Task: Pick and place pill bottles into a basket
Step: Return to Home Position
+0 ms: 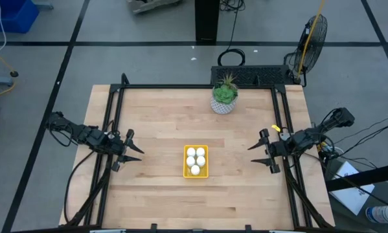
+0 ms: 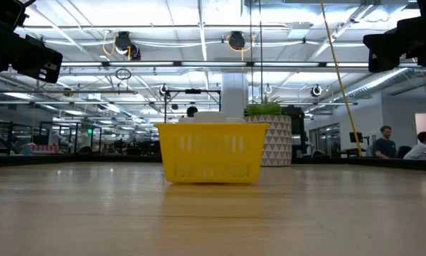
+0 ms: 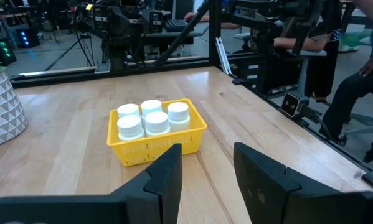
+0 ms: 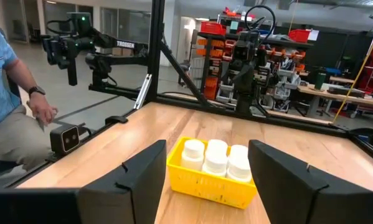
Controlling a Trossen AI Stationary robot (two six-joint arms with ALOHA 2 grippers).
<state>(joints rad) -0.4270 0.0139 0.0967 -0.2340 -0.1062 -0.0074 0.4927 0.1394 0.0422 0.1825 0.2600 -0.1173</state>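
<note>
Grippers first: we see the left gripper [image 1: 136, 150] off the basket's left side and the right gripper [image 1: 253, 154] off its right. Each has its 2 fingers spread apart, holds nothing, and points inward at the basket.

All 5 bottles [image 1: 195, 169] stand upright in the basket [image 1: 186, 162], caps up and packed close. They sit as 2 pairs side by side plus 1 alone at the end farthest from the pot. We find the basket flat on the table [image 1: 155, 116], about at its middle. Its long axis runs crosswise to the line between the 2 grippers, toward the pot's end of the table.

Bare wood lies all round the basket, so we have open room on every side. Both grippers are well apart from it, with the left one a little farther off than the right. Each gripper sits just inside the black rails [image 1: 113, 116] that run along the table's left and right edges. We see the pot [image 1: 224, 103] well apart from the basket, close to the table's far edge and slightly right of the basket's line.
</note>
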